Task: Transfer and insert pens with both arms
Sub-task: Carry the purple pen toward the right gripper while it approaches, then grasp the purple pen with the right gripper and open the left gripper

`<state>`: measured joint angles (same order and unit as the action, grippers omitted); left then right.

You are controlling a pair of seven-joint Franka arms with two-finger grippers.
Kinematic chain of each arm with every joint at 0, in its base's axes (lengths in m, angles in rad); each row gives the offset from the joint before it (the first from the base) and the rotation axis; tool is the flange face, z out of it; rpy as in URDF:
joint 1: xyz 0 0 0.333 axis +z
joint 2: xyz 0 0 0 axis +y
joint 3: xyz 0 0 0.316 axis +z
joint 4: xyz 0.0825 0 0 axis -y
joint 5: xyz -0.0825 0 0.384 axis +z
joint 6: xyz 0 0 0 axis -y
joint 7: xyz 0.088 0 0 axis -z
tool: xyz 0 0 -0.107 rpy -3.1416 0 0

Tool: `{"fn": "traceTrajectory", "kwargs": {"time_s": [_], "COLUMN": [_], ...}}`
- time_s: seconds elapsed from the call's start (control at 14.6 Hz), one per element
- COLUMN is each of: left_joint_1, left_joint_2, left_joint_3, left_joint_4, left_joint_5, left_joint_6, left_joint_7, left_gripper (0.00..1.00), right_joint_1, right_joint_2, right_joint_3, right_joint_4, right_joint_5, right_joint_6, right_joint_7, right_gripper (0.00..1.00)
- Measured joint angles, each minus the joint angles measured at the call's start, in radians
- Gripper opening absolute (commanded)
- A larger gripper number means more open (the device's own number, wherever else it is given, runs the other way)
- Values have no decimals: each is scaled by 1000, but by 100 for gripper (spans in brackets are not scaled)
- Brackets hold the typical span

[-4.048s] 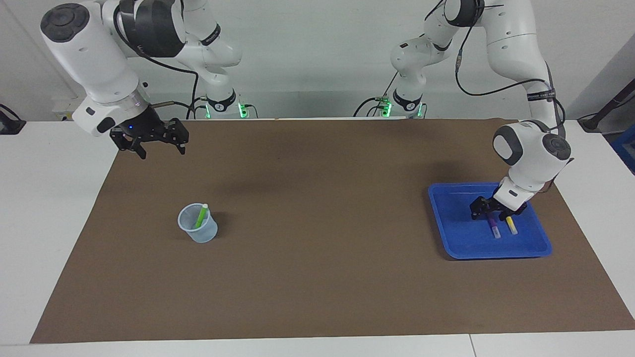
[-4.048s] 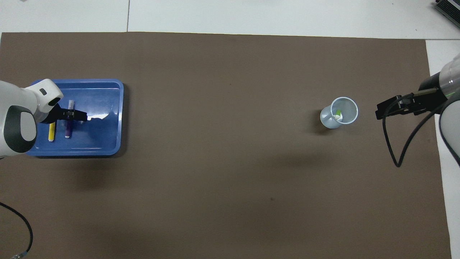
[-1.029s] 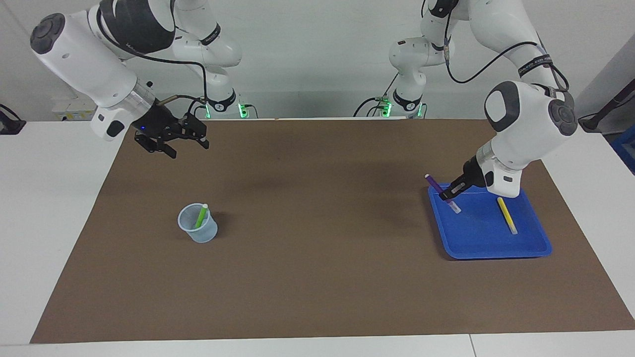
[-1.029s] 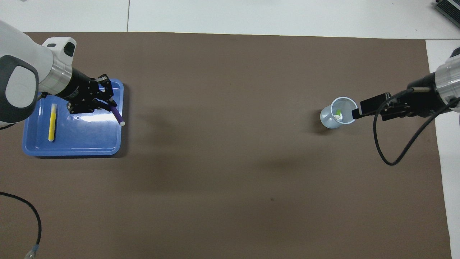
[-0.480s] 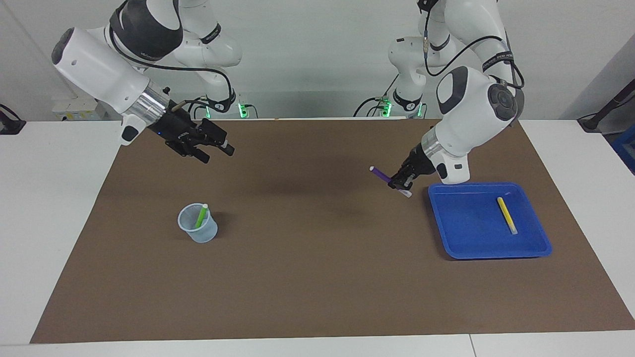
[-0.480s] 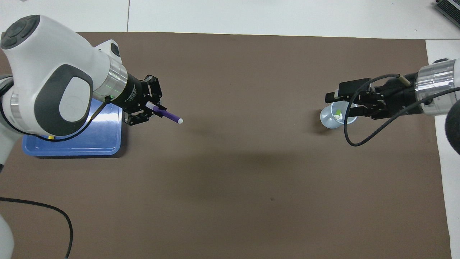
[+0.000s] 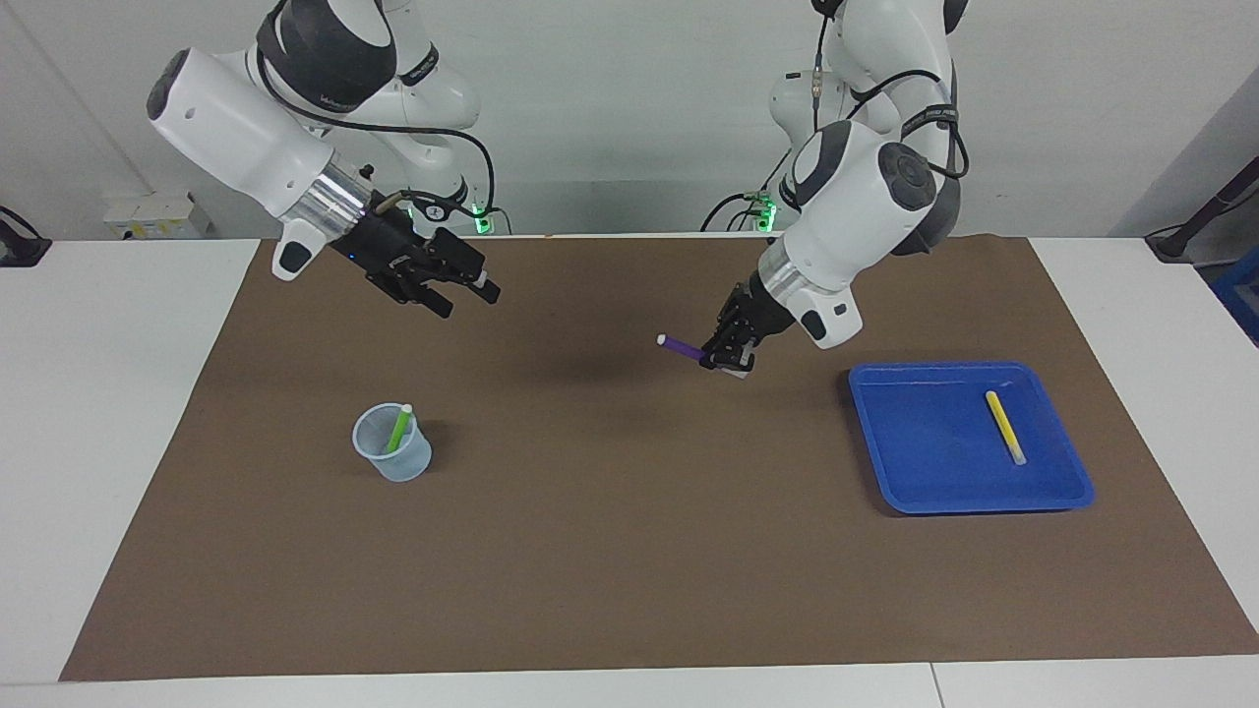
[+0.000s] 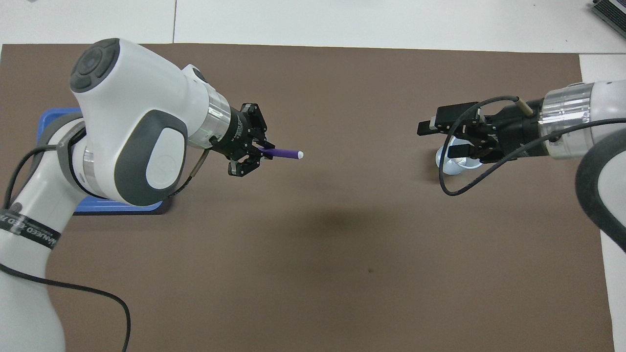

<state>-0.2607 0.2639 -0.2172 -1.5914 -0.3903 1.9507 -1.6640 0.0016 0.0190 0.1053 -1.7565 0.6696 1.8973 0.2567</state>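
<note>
My left gripper [image 7: 718, 356] is shut on the purple pen [image 7: 684, 347] and holds it nearly level in the air over the middle of the brown mat; it also shows in the overhead view [image 8: 260, 152] with the pen [image 8: 286, 154] pointing toward the right arm's end. My right gripper [image 7: 464, 295] is open and empty in the air, pointing toward the left gripper. In the overhead view the right gripper [image 8: 437, 139] covers part of the clear cup [image 8: 447, 165]. The green pen [image 7: 398, 429] stands in the cup [image 7: 393, 460]. The yellow pen [image 7: 1005, 428] lies in the blue tray [image 7: 969, 492].
The brown mat [image 7: 629, 551] covers most of the white table. In the overhead view the left arm hides most of the blue tray [image 8: 49, 117]. A black cable loops below the right gripper.
The left gripper has lifted the purple pen out of the tray and carried it toward the table's middle. The right gripper has moved toward the middle too, now over the cup in the overhead view.
</note>
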Motion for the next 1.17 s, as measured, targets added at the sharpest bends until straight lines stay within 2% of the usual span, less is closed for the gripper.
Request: {"fn": "traceTrajectory", "kwargs": {"time_s": [0.34, 0.62, 0.82, 1.1, 1.17], "left_joint_1": [-104, -194, -239, -282, -289], "left_joint_2": [1, 2, 2, 3, 3], "left_joint_3": [-1, -2, -2, -1, -1], "left_joint_4": [-7, -9, -8, -5, -5], "left_joint_5": [-38, -42, -42, -41, -41], "left_joint_6": [149, 312, 396, 461, 486], "left_joint_7": [-167, -330, -404, -479, -485], "left_gripper": [0, 0, 0, 0, 0], "right_joint_1": [89, 93, 93, 92, 92], "right_joint_2": [0, 0, 0, 0, 0], "right_joint_3": [2, -3, -5, -5, -6], "right_joint_4": [-25, -41, -47, -51, -51], "right_joint_5": [-2, -2, -2, -2, -2], "right_joint_6": [159, 169, 170, 170, 170], "right_joint_7": [63, -32, -85, -95, -95], "right_gripper": [100, 99, 90, 66, 63]}}
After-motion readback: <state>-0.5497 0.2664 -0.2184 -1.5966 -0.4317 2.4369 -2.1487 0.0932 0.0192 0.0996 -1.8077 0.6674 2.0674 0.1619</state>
